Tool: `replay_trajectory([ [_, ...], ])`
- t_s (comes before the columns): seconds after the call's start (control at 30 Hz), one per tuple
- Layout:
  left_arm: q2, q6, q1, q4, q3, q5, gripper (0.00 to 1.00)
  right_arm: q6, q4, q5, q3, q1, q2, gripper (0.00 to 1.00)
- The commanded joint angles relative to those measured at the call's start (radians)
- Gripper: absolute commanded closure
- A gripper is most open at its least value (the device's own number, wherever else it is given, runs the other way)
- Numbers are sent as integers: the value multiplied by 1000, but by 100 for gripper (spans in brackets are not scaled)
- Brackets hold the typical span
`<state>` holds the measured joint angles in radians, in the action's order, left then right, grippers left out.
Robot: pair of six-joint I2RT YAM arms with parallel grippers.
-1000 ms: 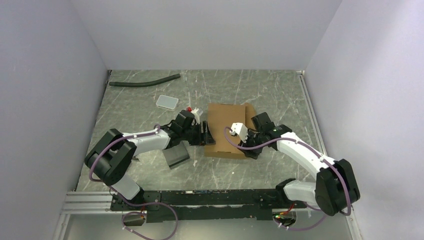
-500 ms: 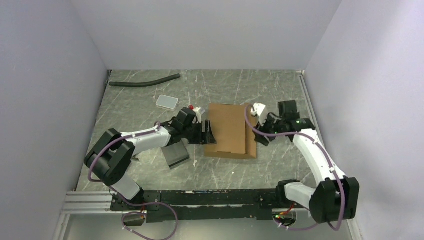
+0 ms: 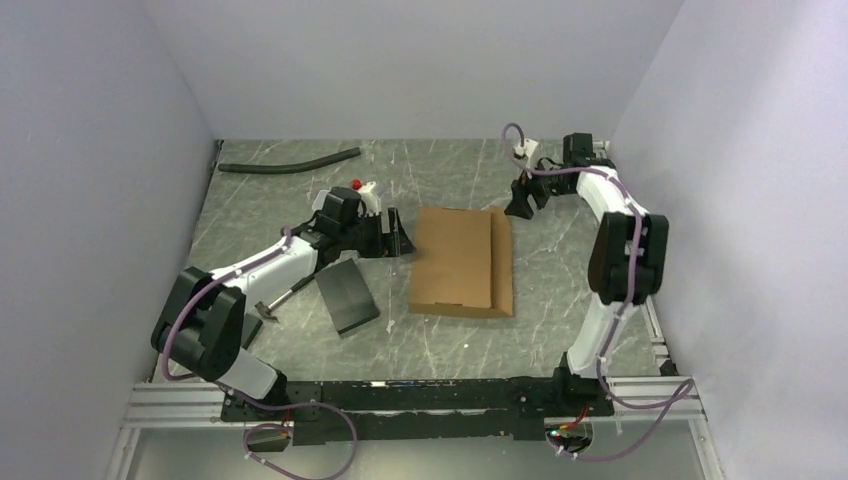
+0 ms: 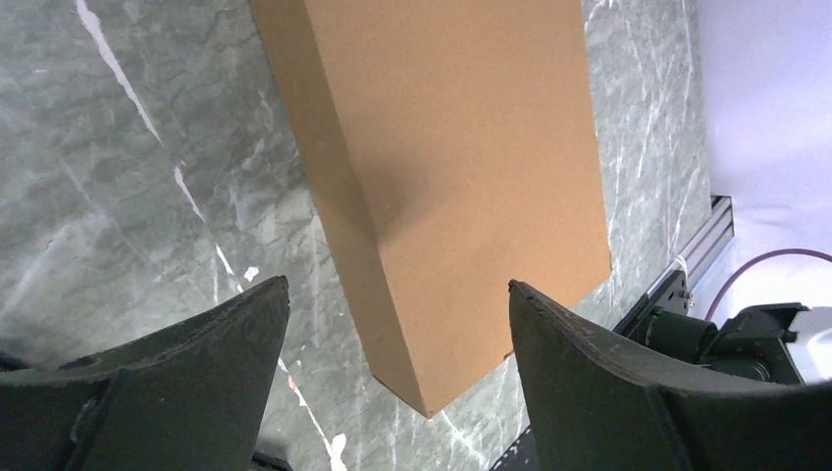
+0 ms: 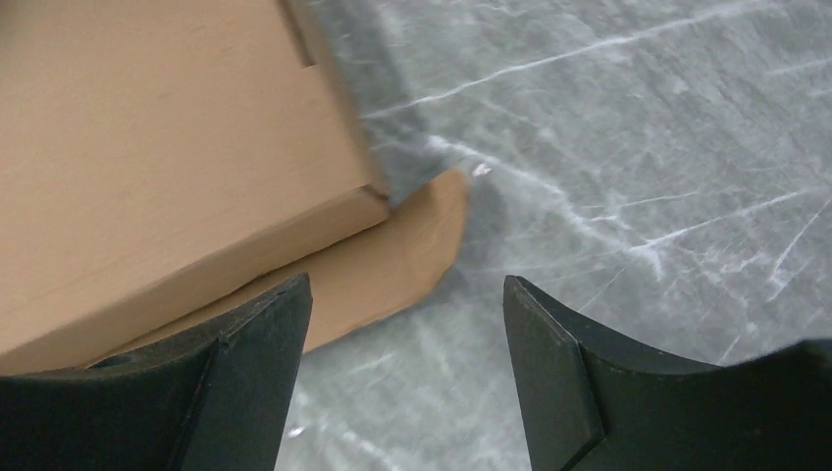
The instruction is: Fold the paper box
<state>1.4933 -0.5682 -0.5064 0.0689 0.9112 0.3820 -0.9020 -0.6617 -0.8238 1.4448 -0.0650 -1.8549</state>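
Left tool (image 3: 394, 237) and right tool (image 3: 520, 204) wide open, clear of paper box (image 3: 455, 260)

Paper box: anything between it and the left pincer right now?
Nothing visible. The left pincer stands open just left of the paper box, only bare table between; the black slabs lie nearer the bases, off that line.

- One box (image 3: 455, 260), brown cardboard, the only one on the tabletop (image 3: 560, 300).
- Two flat black slabs (image 3: 347, 298), one mostly hidden under the left arm.
- One black hose (image 3: 290, 161), a single curved length.
- Two robot arms: one left arm (image 3: 265, 265) and one right arm (image 3: 625, 240).
- One tabletop, grey and marbled, under all of them.
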Motion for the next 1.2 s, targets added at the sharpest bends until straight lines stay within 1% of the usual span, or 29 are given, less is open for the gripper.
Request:
replay_trajectory([
  [0.0,43,14,11,-36,41,90,6,176,0,-41,180,-13,-152,26],
  [0.07,62,8,12,-42,44,90,4,204,-13,-30,245,-13,-225,27],
  [0.17,103,8,15,-41,63,91,4,208,-84,-50,348,-13,-324,27],
  [0.27,153,17,18,-19,102,92,5,210,-123,-79,408,-13,-394,28],
  [0.4,219,24,23,5,163,109,10,216,-165,-120,474,-12,-465,31],
  [0.5,261,29,23,29,202,114,14,197,-221,-152,531,-10,-513,35],
  [0.6,306,38,25,62,244,112,17,183,-238,-189,544,-10,-526,40],
  [0.73,368,49,28,106,294,113,24,141,-277,-224,550,-7,-534,52],
  [0.9,423,57,32,146,342,110,35,38,-353,-254,548,-7,-530,75],
  [0.97,440,63,34,157,356,107,40,8,-365,-251,526,-7,-516,84],
  [1.07,455,68,36,174,374,103,44,-26,-351,-249,468,-7,-480,98],
  [1.1,459,72,37,182,380,102,45,-29,-337,-245,443,-7,-464,100],
  [1.17,469,80,38,199,392,96,48,-23,-304,-242,396,-7,-431,100],
])
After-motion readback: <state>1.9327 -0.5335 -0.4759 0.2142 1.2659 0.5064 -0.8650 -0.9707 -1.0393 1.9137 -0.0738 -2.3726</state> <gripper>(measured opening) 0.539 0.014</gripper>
